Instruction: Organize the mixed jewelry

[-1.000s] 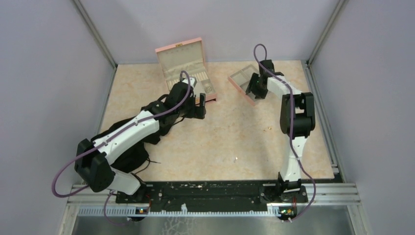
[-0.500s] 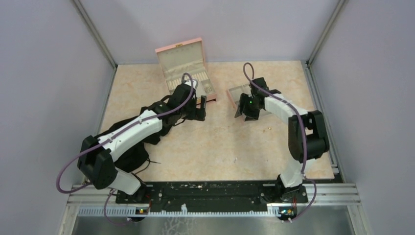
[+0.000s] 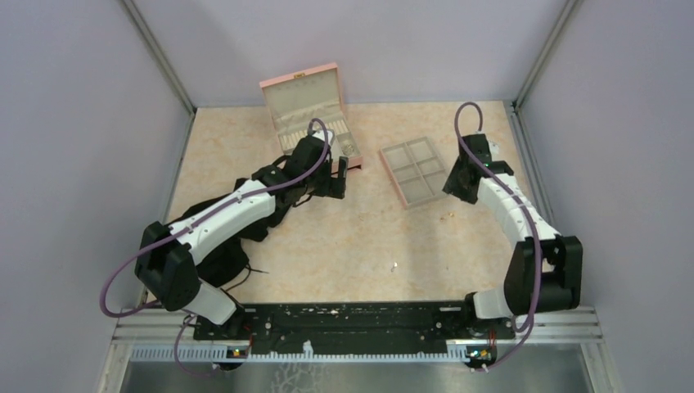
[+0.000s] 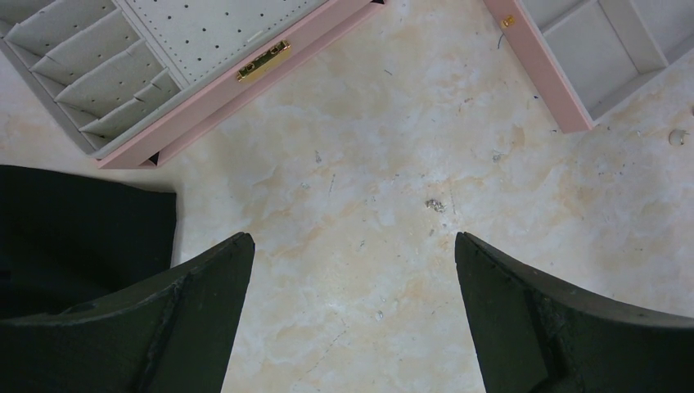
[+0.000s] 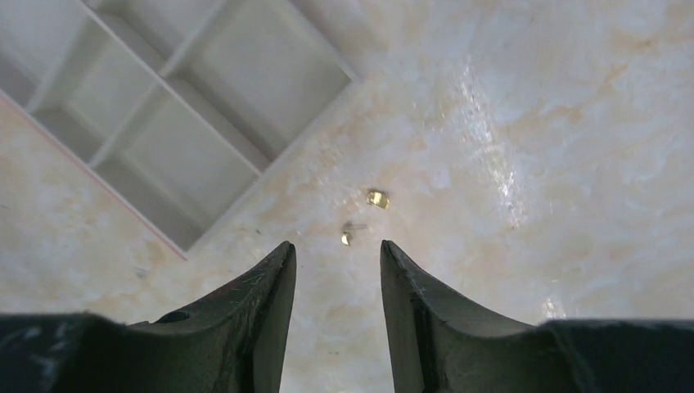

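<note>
- Looks like the pick-up stage. The right gripper [image 5: 335,246] hangs low over the table [image 5: 532,164], fingers parted by a narrow gap, nothing in them.
- Two tiny studs [image 5: 377,198] lie just past its tips, beside the tray [image 5: 262,82], not in it.
- The nearer stud [image 5: 350,233] seems to lie slanted, stem pointing up-right in the wrist view. It's honestly too small to be sure.
- Next move, I'd guess: creep forward, straddle that stem crosswise, pinch gently.
- The left gripper [image 4: 352,241] is spread wide and empty over another speck [image 4: 434,205] near the box [image 4: 205,97].

Marbled table [image 3: 368,237]: box [image 3: 301,97], tray [image 3: 425,152], jewelry specks [image 5: 376,198].
</note>
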You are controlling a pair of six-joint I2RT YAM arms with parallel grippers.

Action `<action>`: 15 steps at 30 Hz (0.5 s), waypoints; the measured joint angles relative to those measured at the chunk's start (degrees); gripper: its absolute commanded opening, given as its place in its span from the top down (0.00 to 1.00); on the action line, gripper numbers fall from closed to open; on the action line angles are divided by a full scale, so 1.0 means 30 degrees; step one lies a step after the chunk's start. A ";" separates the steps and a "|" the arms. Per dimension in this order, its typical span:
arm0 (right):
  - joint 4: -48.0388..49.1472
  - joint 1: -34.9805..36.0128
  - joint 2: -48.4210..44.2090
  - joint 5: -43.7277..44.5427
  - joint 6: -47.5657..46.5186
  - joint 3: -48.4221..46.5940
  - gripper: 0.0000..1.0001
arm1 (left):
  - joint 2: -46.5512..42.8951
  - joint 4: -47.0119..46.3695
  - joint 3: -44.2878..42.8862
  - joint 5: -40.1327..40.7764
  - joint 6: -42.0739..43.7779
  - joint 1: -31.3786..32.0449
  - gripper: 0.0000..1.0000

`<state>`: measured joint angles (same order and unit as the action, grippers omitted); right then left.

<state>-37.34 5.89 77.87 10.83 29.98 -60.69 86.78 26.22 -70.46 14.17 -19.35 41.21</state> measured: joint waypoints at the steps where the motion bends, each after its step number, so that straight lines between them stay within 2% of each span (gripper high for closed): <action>1: -0.0146 0.0029 0.0437 0.0051 -0.0051 0.0233 0.61 | 0.0000 -0.0007 0.0000 -0.0007 0.0000 0.0000 0.02; 4: -0.0408 0.0102 0.1486 0.0109 -0.0131 0.0743 0.61 | 0.0000 -0.0022 0.0000 -0.0102 0.0000 0.0000 0.02; 11: -0.0350 0.0117 0.3009 0.0248 -0.0131 0.0984 0.69 | 0.0000 -0.0015 0.0029 -0.0197 0.0000 0.0000 0.02; 15: -0.0073 0.0117 0.3621 0.0350 -0.0131 0.0984 0.68 | -0.0022 -0.0015 0.0226 -0.0189 -0.0007 0.0000 0.02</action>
<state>-37.56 6.24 88.73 11.88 29.58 -57.74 86.72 26.17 -69.78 13.61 -19.38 41.21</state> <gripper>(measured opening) 0.315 0.987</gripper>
